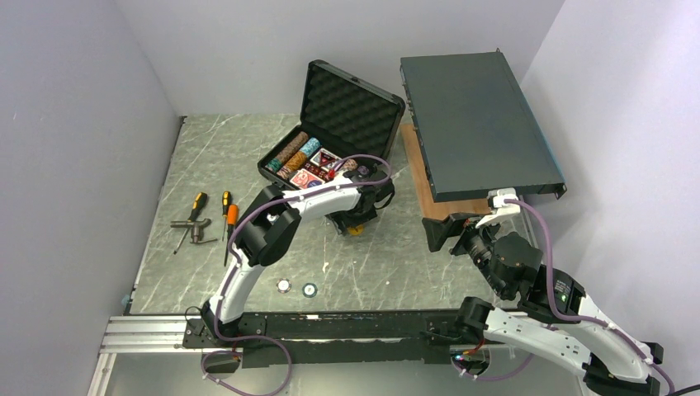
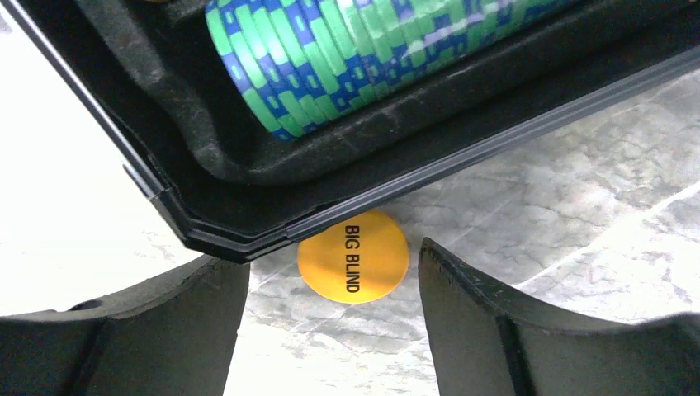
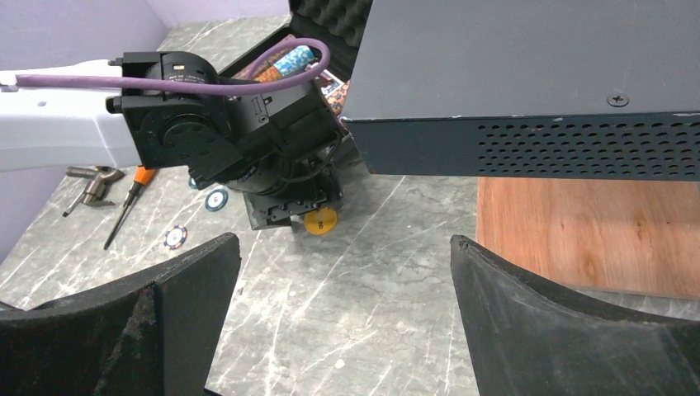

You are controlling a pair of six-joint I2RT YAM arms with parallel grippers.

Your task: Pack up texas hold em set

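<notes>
- The yellow Big Blind button (image 2: 353,257) lay flat, midway between the bench's (image 1: 248,148) near and far edges, by the open black case (image 1: 351,103).
- The left fingers (image 2: 165,330) hovered spread around it. The right fingers (image 3: 148,322) were spread and empty.
- Probably light, stiff and slick: pinch its rim.

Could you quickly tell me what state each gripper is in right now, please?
Left gripper: open, empty, a finger either side of the BIG BLIND button.
Right gripper: open, holding nothing.
</notes>
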